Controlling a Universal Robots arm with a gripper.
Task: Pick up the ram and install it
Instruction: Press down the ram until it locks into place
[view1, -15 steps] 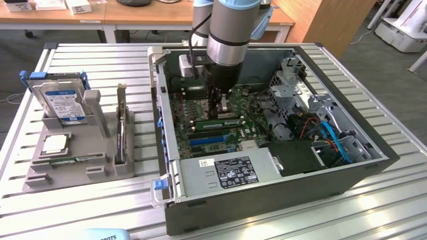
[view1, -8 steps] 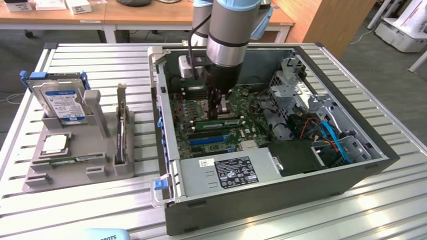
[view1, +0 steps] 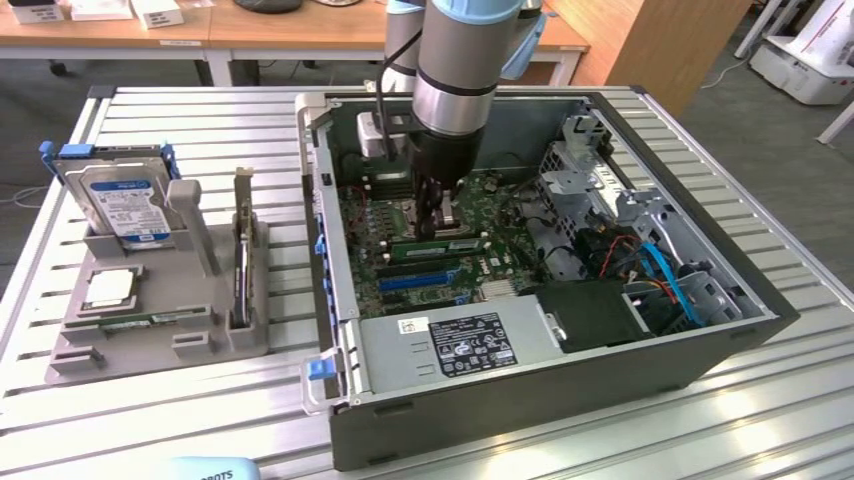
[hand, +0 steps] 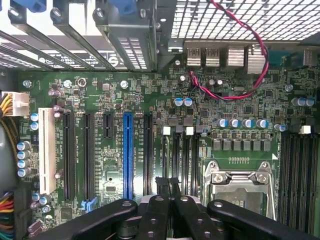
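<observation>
Reaching down into the open computer case (view1: 534, 405), the arm (view1: 454, 80) hangs close above the green board (hand: 240, 100), so any sideways drift could knock the parts around it. The gripper (hand: 168, 184) is closed, its fingers pressed together with nothing visibly between them. The ram (view1: 434, 243) appears to lie along a slot directly beneath the fingertips; whether it is fully seated I cannot tell. Pushing on it off-centre could tilt the stick, leave one end raised, or strain the slot. The white clips (hand: 166, 131) might then fail to latch.
</observation>
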